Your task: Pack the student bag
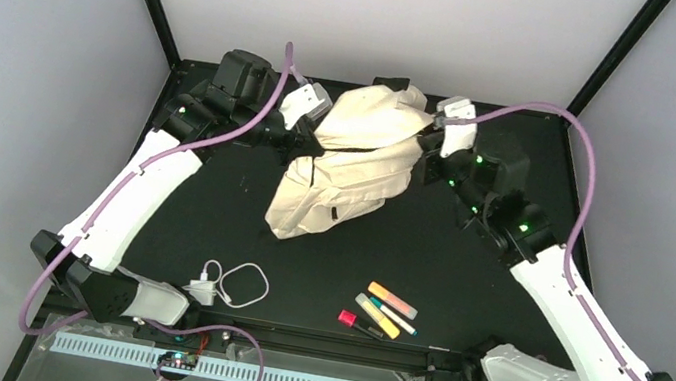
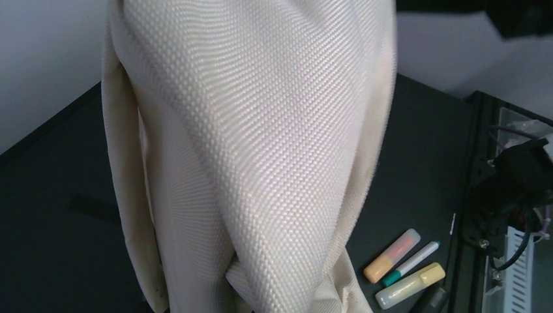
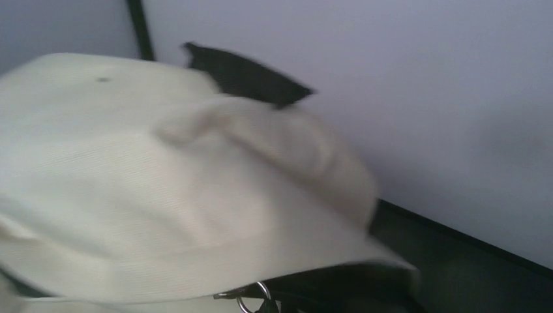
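The student bag [image 1: 350,167], cream-beige fabric with dark zippers, lies at the back middle of the black table with its upper part raised between both arms. My left gripper [image 1: 309,144] is at the bag's left edge, and my right gripper [image 1: 427,149] is at its right edge. Both seem shut on the fabric. The bag's weave [image 2: 261,143] fills the left wrist view and hides my fingers. In the blurred right wrist view the bag [image 3: 163,195] fills the frame, with a metal zipper ring [image 3: 251,298] at the bottom edge; my fingers are hidden.
An orange highlighter [image 1: 392,300], a yellow highlighter [image 1: 377,315], a green-tipped marker [image 1: 393,317] and a red marker [image 1: 357,323] lie near the front middle. A white charger with a looped cable [image 1: 224,285] lies at the front left. The highlighters also show in the left wrist view [image 2: 407,270].
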Robot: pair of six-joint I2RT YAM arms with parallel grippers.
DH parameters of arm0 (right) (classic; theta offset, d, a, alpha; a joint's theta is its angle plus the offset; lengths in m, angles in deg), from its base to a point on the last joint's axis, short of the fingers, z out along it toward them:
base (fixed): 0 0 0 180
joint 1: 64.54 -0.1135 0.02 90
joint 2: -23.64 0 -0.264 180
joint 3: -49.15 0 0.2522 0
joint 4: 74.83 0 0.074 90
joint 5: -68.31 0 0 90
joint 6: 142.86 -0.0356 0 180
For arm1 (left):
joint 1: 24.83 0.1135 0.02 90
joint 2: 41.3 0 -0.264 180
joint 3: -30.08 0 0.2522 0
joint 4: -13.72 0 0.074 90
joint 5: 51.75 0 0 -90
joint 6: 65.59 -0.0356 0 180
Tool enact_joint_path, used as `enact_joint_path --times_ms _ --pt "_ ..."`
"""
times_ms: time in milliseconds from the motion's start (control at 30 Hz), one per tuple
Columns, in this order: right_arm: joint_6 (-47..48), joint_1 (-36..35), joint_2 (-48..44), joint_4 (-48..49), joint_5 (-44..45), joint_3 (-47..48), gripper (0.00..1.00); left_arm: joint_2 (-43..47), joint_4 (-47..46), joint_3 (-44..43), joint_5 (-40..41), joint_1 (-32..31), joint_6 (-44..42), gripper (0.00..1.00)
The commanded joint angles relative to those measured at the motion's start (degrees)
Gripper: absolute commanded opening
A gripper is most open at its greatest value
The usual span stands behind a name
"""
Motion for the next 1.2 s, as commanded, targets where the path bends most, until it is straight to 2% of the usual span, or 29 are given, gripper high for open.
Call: enact_joint_path --times_ms 0,200,300,400,433,467,500,533,633,700,767,833,900,1033,1167 --pt "3.62 5.77 -2.37 -4.71 6.39 2.23 0.01 2.07 3.9 -2.85 3.76 1.53 -3.12 0.02" --pt "2.98 15.09 -0.25 -9.47 0.69 4.34 0.01 3.26 5.46 -1.53 3.85 3.0 -6.27 0.02" --pt "3.15 15.81 0.77 -8.69 -1.79 4.17 0.01 3.51 4.87 0.1 3.36 4.31 -6.57 0.02" --pt "2.83 15.46 3.13 -9.62 -9.06 6.55 0.01 3.6 4.28 1.39 3.34 4.88 -8.11 0.02" --pt "2.59 14.63 3.54 -9.26 -11.13 7.21 0.01 3.53 4.22 1.3 3.52 4.89 -9.15 0.09" --pt "2.58 13.34 3.65 -8.32 -12.52 7.47 0.01 3.45 4.41 0.63 3.54 4.91 -10.86 0.38" --pt "2.36 12.07 3.9 -7.25 -13.56 7.98 0.01 3.2 5.04 -1.11 3.7 4.89 -12.69 0.75" --pt "1.57 11.33 4.54 -6.43 -15.16 8.87 0.01 2.9 5.83 -3.97 4.6 4.87 -13.81 0.96" --pt "-1.74 10.58 7.15 -4.26 -20.23 12.85 0.01 1.24 7.62 -16.56 7.43 4.88 -17.12 0.99" --pt "-2.96 9.57 9.27 -3.09 -21.86 16.51 0.01 -0.29 7.15 -23.97 5.98 4.51 -17.63 0.99" --pt "-3.99 8.47 11.76 -2.23 -23.18 19.55 0.01 -2.21 7.07 -28.81 5.65 1.95 -17.2 0.92" --pt "-4.65 7.4 14.27 -1.76 -24.19 22.09 0.01 -4.08 7.02 -30.08 6.75 -2.29 -17.67 0.84" --pt "-4.91 6.49 16.28 -1.57 -24.5 23.99 0.01 -5.97 7.43 -29.79 8.77 -6.62 -19.14 0.82" --pt "-6.8 5.34 18.14 -0.88 -25.7 25.85 0.01 -9.29 4.83 -28.89 17.86 -12.64 -20.24 0.94" --pt "-6.67 3.84 18.52 -0.97 -26.01 26.42 0.01 -12.19 -1.52 -26.05 28.83 -13.1 -21.44 0.95"
